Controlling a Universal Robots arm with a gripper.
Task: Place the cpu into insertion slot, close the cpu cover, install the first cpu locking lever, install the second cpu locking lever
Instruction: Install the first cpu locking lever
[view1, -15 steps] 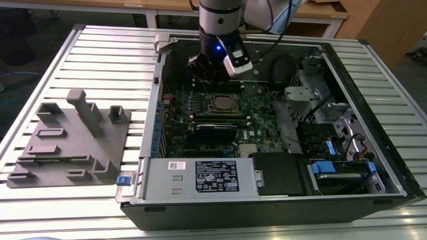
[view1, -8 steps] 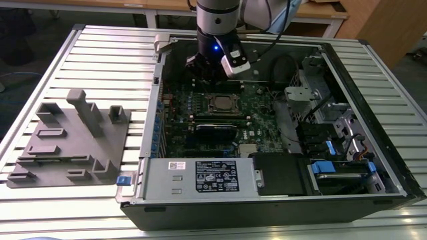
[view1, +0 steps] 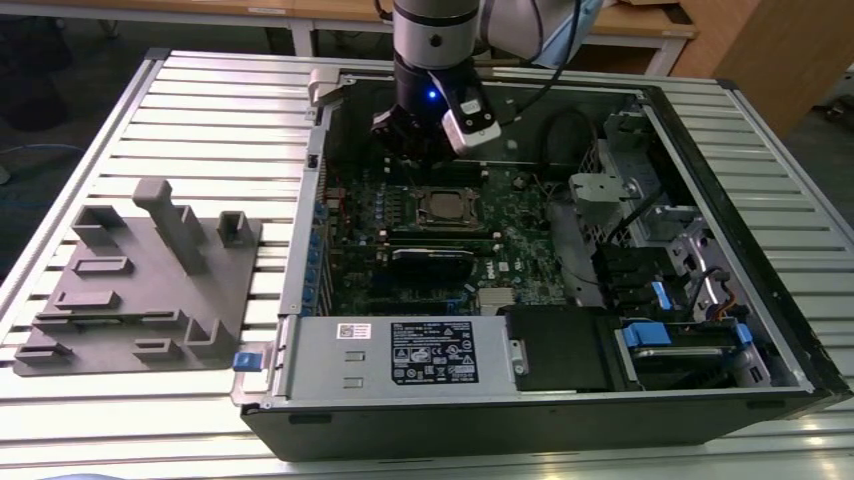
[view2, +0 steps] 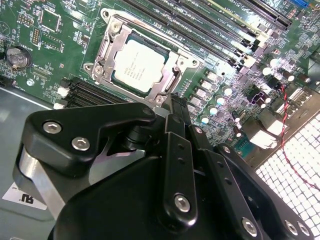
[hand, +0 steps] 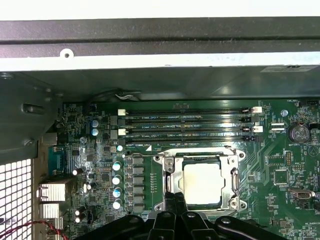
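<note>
Cpu (view2: 138, 65), dull silver square, sits in the insertion slot (view2: 102, 47); hand (view2: 175, 100) clenched at its rim.

One cpu (hand: 201, 182), one cpu cover (hand: 229, 175), eight long memory slots (hand: 185, 120), one coin battery (hand: 299, 132), one computer case (view1: 534, 425), one grey fixture block (view1: 134, 290), one slatted table (view1: 200, 120).

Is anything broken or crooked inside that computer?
Nothing stands out. The cpu lies flat and square in the window of the cpu cover, which looks level on the green board. The gripper, closed, sits at the cover's edge.
</note>
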